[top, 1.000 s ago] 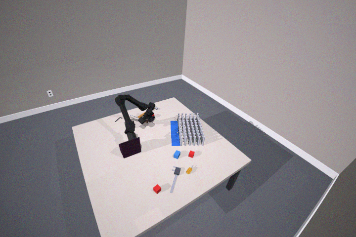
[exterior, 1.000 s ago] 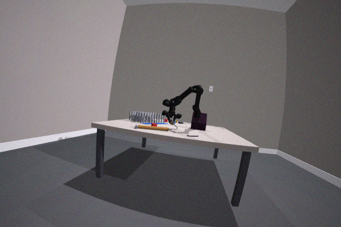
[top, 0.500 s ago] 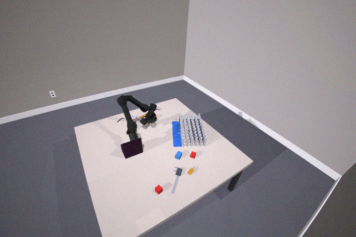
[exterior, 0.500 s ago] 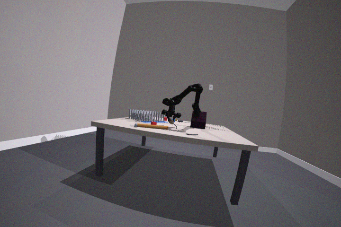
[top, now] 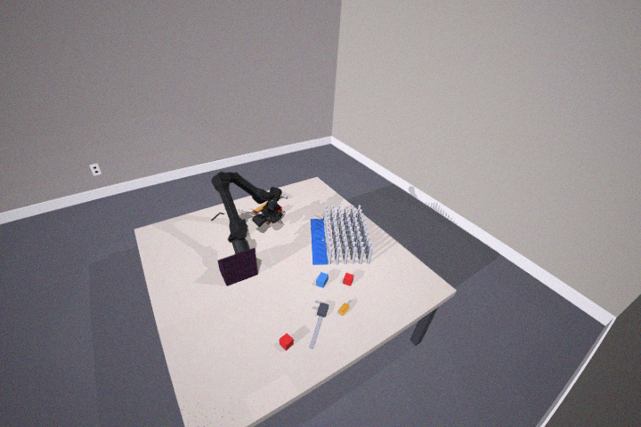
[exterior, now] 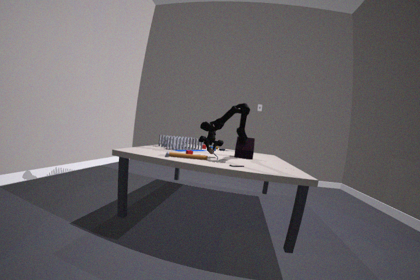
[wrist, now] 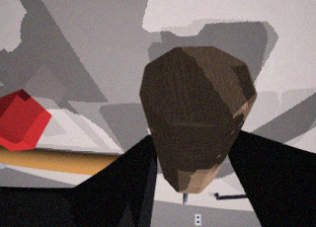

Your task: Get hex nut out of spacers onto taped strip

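Observation:
My gripper (top: 268, 215) (exterior: 212, 147) (wrist: 190, 139) is shut on a brown-handled hook tool (wrist: 197, 112) and holds it just above the table, to the left of the spacers. The tool's thin metal tip (exterior: 216, 157) points down at the table top. The standing metal spacers (top: 347, 234) (exterior: 179, 142) form an upright block. The blue taped strip (top: 318, 242) lies along their near side. I cannot make out the hex nut among the spacers.
An orange-handled tool (exterior: 188, 155) (wrist: 59, 162) and a red block (exterior: 189, 151) (wrist: 23, 118) lie beside my gripper. A black hex key (top: 216, 216) (exterior: 236, 165) lies to the left of the arm. A blue block (top: 321, 279), red blocks (top: 348, 278) (top: 286, 341), a yellow piece (top: 344, 308) and a grey scraper (top: 317, 325) lie nearer the front.

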